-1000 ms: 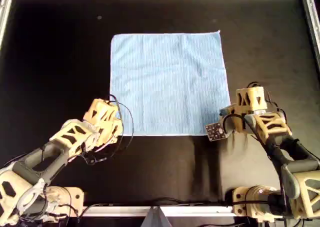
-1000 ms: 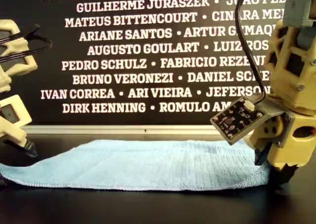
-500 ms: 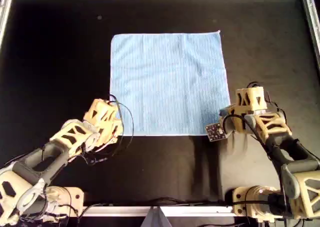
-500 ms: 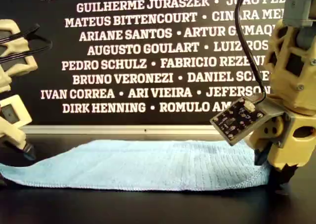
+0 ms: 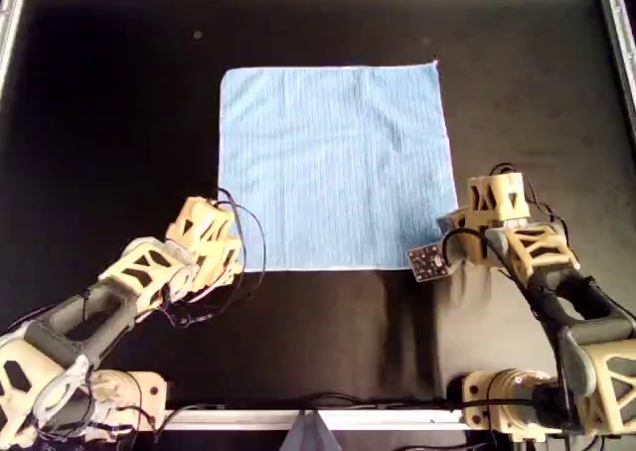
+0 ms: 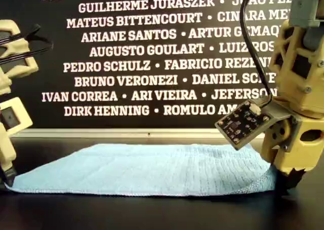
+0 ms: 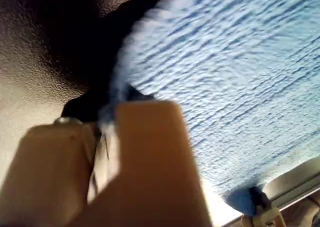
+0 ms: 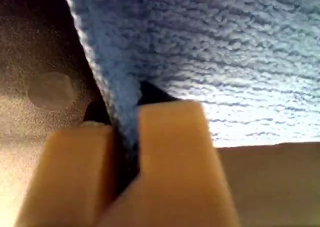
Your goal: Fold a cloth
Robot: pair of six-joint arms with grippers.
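Overhead view, left to right. The left pincer [image 5: 227,257] sits at about 7 o'clock from the tabletop [image 5: 109,123] centre, at the near-left corner of the cloth [image 5: 333,163]. Its wrist view shows the two fingers closed with the cloth's edge [image 7: 125,82] caught between them, so it is pinching the cloth.

The cloth lies flat and square around the tabletop centre, its far edge toward 12 o'clock. In the exterior view it rests on the surface, the corner at that view's right slightly raised.

The right pincer [image 5: 455,234] stands at about 4 o'clock, at the cloth's near-right corner. Its wrist view shows the hem [image 8: 117,107] clamped between the closed fingers, so it too is pinching the cloth.

Assessment: both near corners appear secured and the fold is not yet begun. Recommended practice is to raise both corners evenly, keep the near edge taut between the pincers, carry it toward 12 o'clock and lay it square on the far edge.
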